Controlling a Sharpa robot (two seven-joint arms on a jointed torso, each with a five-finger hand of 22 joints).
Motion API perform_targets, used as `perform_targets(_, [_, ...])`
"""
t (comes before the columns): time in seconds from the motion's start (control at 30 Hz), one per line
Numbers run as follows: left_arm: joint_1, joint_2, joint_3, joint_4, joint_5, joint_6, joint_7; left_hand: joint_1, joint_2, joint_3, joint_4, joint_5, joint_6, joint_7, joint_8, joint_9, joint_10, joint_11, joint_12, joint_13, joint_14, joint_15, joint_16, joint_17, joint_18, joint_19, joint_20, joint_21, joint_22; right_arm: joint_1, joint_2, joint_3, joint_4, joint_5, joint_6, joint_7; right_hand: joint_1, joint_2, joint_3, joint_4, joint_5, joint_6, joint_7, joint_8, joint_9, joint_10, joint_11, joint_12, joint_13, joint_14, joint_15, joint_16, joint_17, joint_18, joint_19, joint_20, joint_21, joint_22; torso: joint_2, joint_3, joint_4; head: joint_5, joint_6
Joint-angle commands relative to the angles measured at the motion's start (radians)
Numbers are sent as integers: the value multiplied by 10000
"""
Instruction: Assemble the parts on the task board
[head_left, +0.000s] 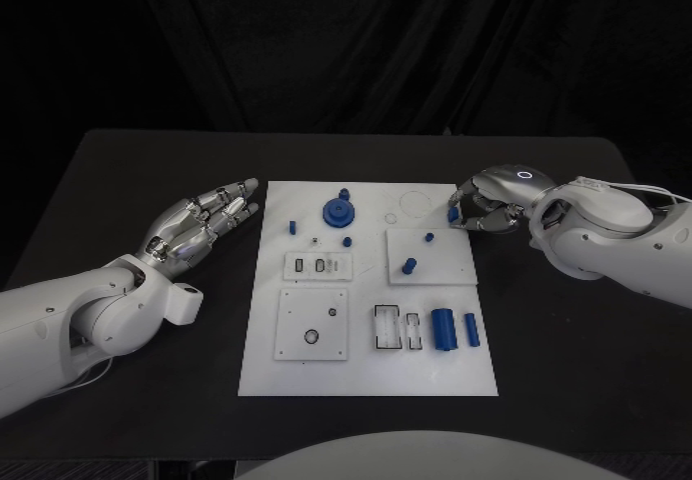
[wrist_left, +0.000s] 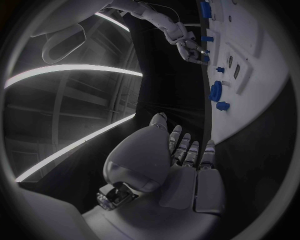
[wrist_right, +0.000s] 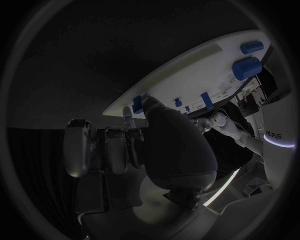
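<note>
Right hand (head_left: 483, 208) pinches a small blue part (head_left: 453, 214) at the task board (head_left: 369, 372) right edge; left hand (head_left: 199, 222) lies released beside the board's left edge.

The table (head_left: 144, 180) is black. The board (head_left: 447, 370) on it is white, and the small parts on it are blue, among them a round gear (head_left: 340, 210) and two cylinders (head_left: 444, 329). Both hands, left (head_left: 202, 222) and right (head_left: 488, 205), are silver on white arms.
</note>
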Motion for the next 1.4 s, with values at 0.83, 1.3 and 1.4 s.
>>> perform_targets(0.83, [-51, -7, 7, -39, -4, 254, 873, 160, 36, 112, -40, 80, -38, 104, 33, 11, -22, 123, -71, -9, -4, 131, -15, -3, 82, -20, 132, 10, 14, -47, 73, 6, 107, 380, -920, 130, 590, 364, 155, -545, 1621, 1953, -381, 1124, 1404, 1060, -382, 26, 2634, 1037, -336, 29, 2631, -41, 67, -280, 6, 2069, 2, 4, 13, 85, -51])
perform_targets(1.3, [-56, -148, 7, 104, -4, 162, 836, 162, 36, 117, -41, 79, -22, 107, 37, 13, -18, 127, -56, -7, 2, 134, -13, -1, 83, -19, 137, 11, 15, 451, 336, 22, 1715, 648, -1754, 52, 703, 325, 239, -699, 2309, 1949, -334, 1348, 1850, 1060, -252, 26, 2634, 1037, -259, 29, 2631, -89, 189, -246, 179, 2128, 4, 6, 9, 191, -119])
perform_targets(1.4, [-56, -147, 7, 147, -4, 152, 835, 162, 36, 117, -41, 79, -22, 107, 37, 13, -18, 127, -56, -7, 2, 134, -13, -1, 83, -19, 137, 11, 15, 461, 632, 20, 2076, 654, -1599, -4, 729, 321, 263, -738, 2402, 1912, -323, 1361, 1906, 1060, -240, 26, 2634, 1037, -252, 29, 2631, -88, 194, -236, 180, 2128, -3, 2, 2, 201, -163])
